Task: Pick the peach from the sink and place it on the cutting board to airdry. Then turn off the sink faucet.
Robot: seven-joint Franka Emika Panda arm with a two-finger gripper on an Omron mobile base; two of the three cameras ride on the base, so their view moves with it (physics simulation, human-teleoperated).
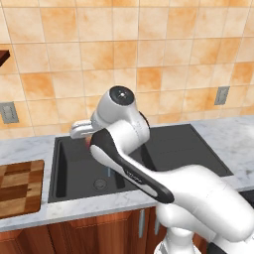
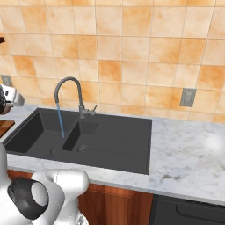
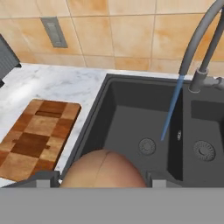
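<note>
1. Left base view: the white arm rises from the lower right and bends over the wide matte black double-basin sink [image 1: 74, 171], which is set in a pale marbled counter [image 1: 30, 146]. A round steel drain [image 1: 99, 184] shows in the near basin floor. The thick checkered wooden cutting board [image 1: 20, 186] lies on the counter just left of the sink, apart from its rim. The hand reaches behind the arm's elbow, and a sliver of orange-pink shows at its edge above the basin; the fingers themselves are hidden here.

2. Right base view: the slim dark grey gooseneck faucet [image 2: 70, 94] stands at the back rim, its small side lever [image 2: 91, 111] pointing right. A thin blue stream of water [image 2: 60, 123] falls from the spout into the left basin. The ribbed drainboard [image 2: 118, 140] lies to the right of the smaller basin.

3. Hand view: the small round orange-pink peach [image 3: 104, 169] sits between the two dark fingertips of the gripper [image 3: 103, 178], which clasp it on either side. It is held above the left basin's near-left corner, close to the rim beside the board. The water stream lands near the left drain.
</note>
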